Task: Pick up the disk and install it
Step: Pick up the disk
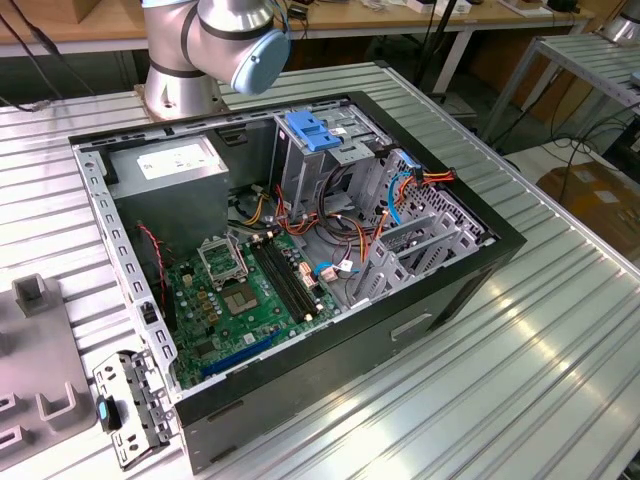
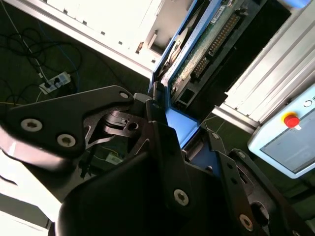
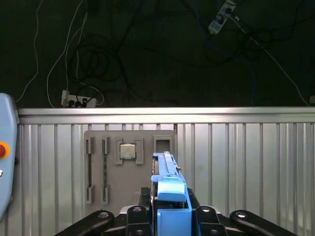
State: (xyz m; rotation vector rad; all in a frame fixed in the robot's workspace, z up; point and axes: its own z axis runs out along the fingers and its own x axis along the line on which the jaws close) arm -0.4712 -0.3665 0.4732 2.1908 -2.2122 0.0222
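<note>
The gripper point(image 3: 170, 204) is clamped on the disk point(image 3: 170, 183) by its blue carrier rails, holding it edge-on, with the ribbed metal table point(image 3: 246, 162) behind it in the first wrist view.

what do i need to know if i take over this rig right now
The gripper is shut on the disk, gripping its blue carrier, as both wrist views show.
Position: the disk is held edge-on above the ribbed metal table, with the grey fixture tray and its processor chip beyond it.
Done: the disk has been picked up.
Left: installing it. The disk is not yet in the open computer case.
</note>
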